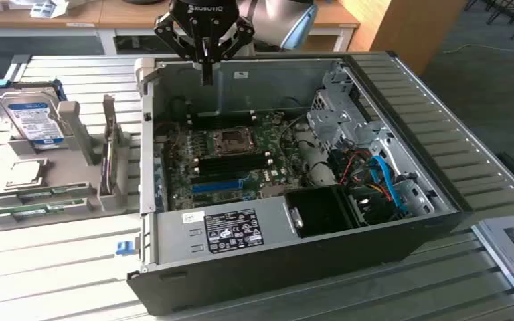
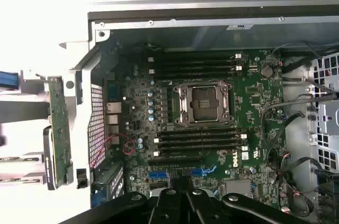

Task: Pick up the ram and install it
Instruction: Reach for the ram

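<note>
The fingers (image 1: 207, 73) are seen closed on nothing, hung high over the motherboard in the open computer case (image 1: 400, 221), which is set on the slatted desk (image 1: 61, 267). The ram (image 1: 47, 192) is laid flat on a grey holder (image 1: 118, 194) just beside the case, on the exterior view's left, well apart from the fingers, with a second green stick (image 1: 35, 211) laid next to it. Inside the case, black memory slots (image 2: 198, 139) are seen beside the processor socket (image 2: 204, 102).
</note>
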`<state>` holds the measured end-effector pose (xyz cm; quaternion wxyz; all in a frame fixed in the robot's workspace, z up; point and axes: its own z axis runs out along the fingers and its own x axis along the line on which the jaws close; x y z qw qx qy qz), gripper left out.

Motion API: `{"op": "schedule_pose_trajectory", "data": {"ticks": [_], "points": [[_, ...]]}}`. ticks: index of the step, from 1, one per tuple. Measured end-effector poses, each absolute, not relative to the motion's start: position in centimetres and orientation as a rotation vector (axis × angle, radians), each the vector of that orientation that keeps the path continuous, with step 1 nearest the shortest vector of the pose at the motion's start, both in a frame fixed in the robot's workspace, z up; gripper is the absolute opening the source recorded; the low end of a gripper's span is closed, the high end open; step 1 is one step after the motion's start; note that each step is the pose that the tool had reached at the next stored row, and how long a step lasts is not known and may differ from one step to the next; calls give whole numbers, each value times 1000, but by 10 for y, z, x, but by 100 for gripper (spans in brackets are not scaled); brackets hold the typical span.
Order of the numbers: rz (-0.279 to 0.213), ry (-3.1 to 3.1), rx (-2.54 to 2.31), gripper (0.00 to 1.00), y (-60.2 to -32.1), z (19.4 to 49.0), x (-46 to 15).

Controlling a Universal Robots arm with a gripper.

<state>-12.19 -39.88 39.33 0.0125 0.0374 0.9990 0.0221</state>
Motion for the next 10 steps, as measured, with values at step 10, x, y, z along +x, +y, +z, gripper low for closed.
{"op": "schedule_pose_trajectory", "data": {"ticks": [10], "points": [[69, 3114, 117, 10, -399, 393, -122]]}}
